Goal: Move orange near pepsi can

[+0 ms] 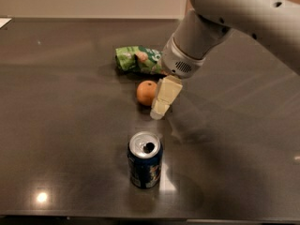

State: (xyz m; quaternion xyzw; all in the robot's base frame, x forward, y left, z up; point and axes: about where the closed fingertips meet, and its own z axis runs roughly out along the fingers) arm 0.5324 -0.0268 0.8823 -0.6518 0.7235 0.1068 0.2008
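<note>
Three things sit on the bench [56, 125], a dark, glossy surface: an orange [146, 92], a can [145, 165] and a bag [137, 60].

The orange rests on the surface about mid-bench. A faint dark dimple shows on its upper right.

The bag is green and crumpled. It lies flat just behind the orange, toward the far edge, with a narrow strip of bench between the two. Its right end is hidden by the arm.

The can stands upright nearer the camera, almost straight in front of the orange. It is apart from the orange, with bare bench between them. It is dark blue with white-and-blue markings, and its silver top shows a dark mouth opening.

The arm [225, 13] comes in from the upper right as a thick grey-white tube. It ends in a round wrist with a small vent grille, which hangs over the bag's right end.

Below the wrist the cream-coloured end effector [159, 110] slants down and to the left. Its tip is well above the bench, just right of the orange and slightly nearer the camera. Its left edge meets the orange's right side in this view, but I cannot tell whether the two actually touch. Whether the end effector is apart or together cannot be told from this angle either.

A soft reflection of the arm lies on the bench to the right of the can.
</note>
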